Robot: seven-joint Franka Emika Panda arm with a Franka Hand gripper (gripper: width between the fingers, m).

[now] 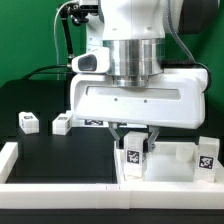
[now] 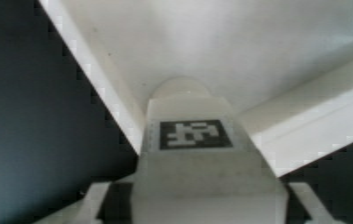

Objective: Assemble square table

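The white square table top (image 1: 176,162) lies at the front of the exterior view's right, with a tagged leg standing on its right part. My gripper (image 1: 134,156) hangs straight down over its left corner. Between the fingers stands a white tagged leg (image 1: 133,150), upright. In the wrist view the leg (image 2: 194,140) runs out from the gripper (image 2: 194,206) toward the table top's rim (image 2: 279,60). The fingers (image 2: 107,200) sit against both sides of the leg. The leg's lower end rests on the table top.
Two loose tagged legs (image 1: 28,122) (image 1: 61,124) lie on the black mat at the exterior view's left, and a further tagged piece (image 1: 95,122) shows under the arm. The low white border wall (image 1: 60,188) runs along the front and left.
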